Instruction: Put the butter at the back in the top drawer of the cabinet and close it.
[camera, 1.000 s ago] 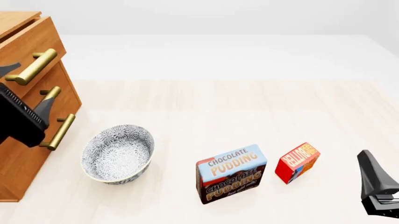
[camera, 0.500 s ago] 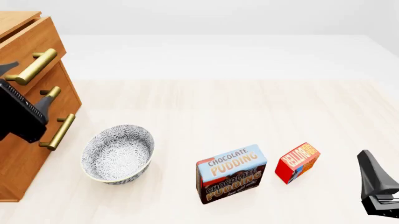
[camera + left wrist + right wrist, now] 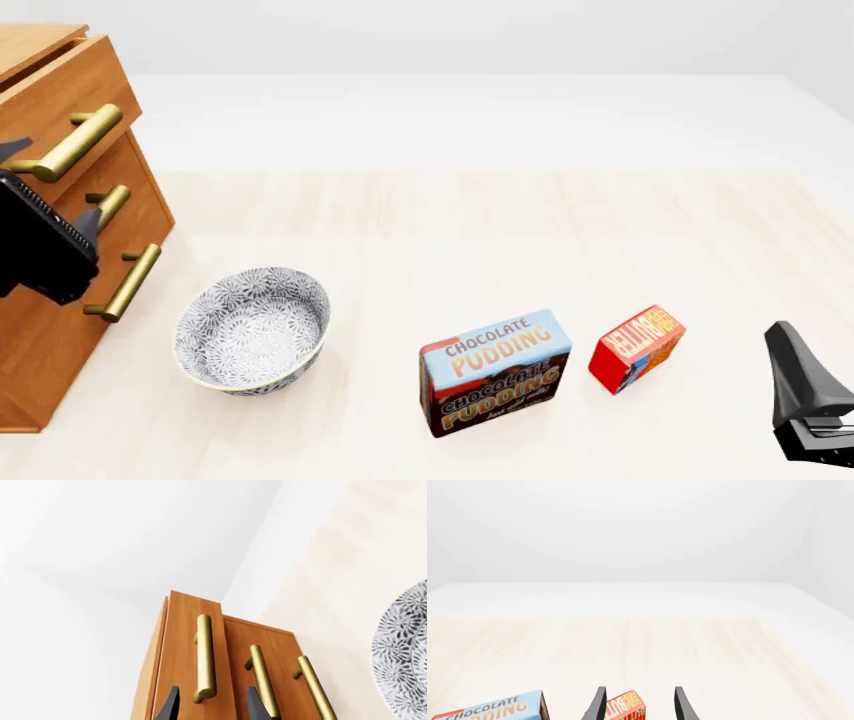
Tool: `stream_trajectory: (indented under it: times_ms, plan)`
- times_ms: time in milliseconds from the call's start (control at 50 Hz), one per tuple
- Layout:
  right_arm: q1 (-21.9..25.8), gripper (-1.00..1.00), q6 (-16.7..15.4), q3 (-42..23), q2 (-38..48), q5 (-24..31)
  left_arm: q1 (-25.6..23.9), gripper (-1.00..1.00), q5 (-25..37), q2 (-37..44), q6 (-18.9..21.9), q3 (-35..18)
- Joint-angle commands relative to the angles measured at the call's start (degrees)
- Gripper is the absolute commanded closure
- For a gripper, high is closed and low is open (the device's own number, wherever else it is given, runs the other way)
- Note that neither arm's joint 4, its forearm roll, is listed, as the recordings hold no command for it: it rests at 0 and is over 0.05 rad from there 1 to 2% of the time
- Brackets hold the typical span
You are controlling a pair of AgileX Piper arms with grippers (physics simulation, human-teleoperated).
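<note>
Your left gripper was spread wide, its two dark fingertips straddling the near end of the top drawer's brass handle in the left wrist view, with nothing between them but that bar. In the front view that claw sat at the far left edge against the cabinet, low beside the handles.

The butter stood on the table at lower right of the front view, just right of the pudding box and well apart from the cabinet. The bowl lay between them, lower left of centre.

Your right gripper was also open and empty; in its wrist view the butter showed between the fingertips at the bottom edge. In the front view its dark finger sat at the lower right corner, near the butter but apart from it.
</note>
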Motion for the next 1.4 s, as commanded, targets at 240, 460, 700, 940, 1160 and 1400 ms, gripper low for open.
stream_trajectory:
  times_ms: [240, 460, 700, 940, 1160, 1400]
  plan:
    - [0.00, -1.00, 0.00, 0.00, 0.00, 0.00, 1.49, -1.00, -1.75, 3.15, -0.06, -0.59]
    - [0.00, -1.00, 0.00, 0.00, 0.00, 0.00, 1.94, -1.00, -2.53, 4.45, -0.39, -1.03]
    - [0.00, -1.00, 0.00, 0.00, 0.00, 0.00, 2.93, -1.00, -3.23, 5.92, -0.30, -1.68]
    - [0.00, -1.00, 0.00, 0.00, 0.00, 0.00, 3.55, -1.00, -4.72, 7.96, -0.36, -2.07]
    - [0.00, -1.00, 0.00, 0.00, 0.00, 0.00, 3.51, -1.00, -5.43, 9.53, -0.55, -2.24]
    - [0.00, -1.00, 0.00, 0.00, 0.00, 0.00, 4.10, -1.00, -5.61, 10.06, -0.70, -2.61]
